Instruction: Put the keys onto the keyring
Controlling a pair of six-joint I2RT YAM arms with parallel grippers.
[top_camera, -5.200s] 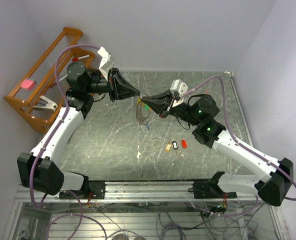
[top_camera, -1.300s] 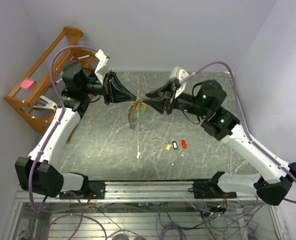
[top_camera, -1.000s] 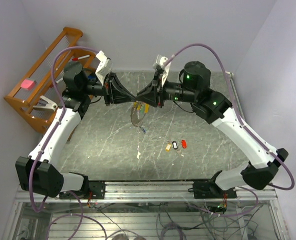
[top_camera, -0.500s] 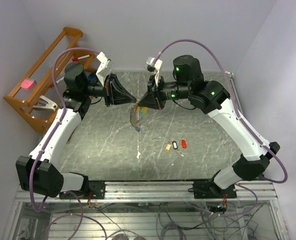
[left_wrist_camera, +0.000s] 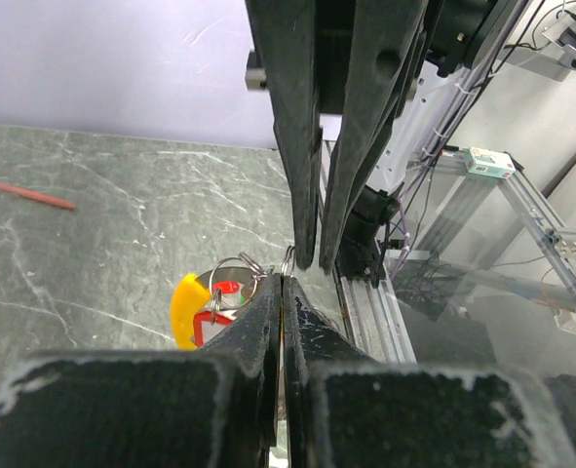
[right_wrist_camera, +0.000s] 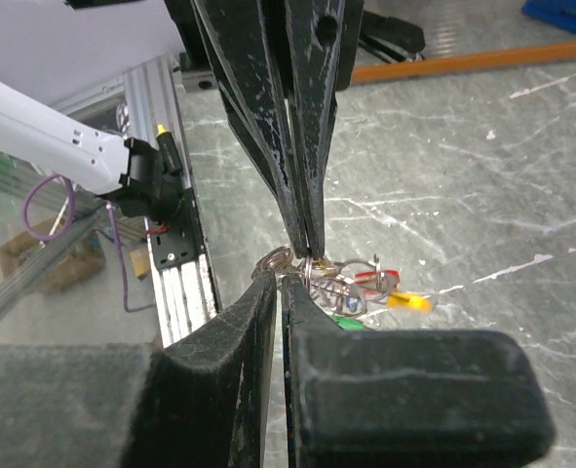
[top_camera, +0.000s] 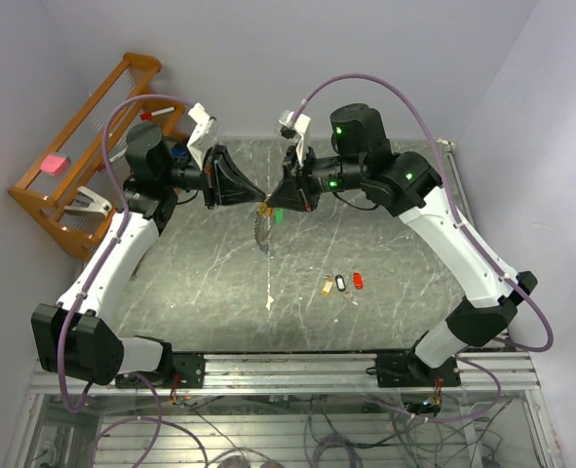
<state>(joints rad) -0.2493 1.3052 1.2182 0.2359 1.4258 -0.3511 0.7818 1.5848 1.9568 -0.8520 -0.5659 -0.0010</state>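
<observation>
The dark, white-veined tabletop (top_camera: pixel 395 292) carries a black-and-white-tagged key (top_camera: pixel 340 282). A yellow-tagged key (top_camera: pixel 326 287) lies just left of it and a red-tagged key (top_camera: pixel 358 281) just right. A white scrap (top_camera: pixel 269 303) lies farther left.

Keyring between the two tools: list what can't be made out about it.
- Top view: keyring too small; its tags can't be counted.
- Left wrist view: left tool covers the bundle's lower half.
- Right wrist view: right tool hides whether it pinches the ring; tags blurred.
- Top view: loose keys too small to show their blades.
</observation>
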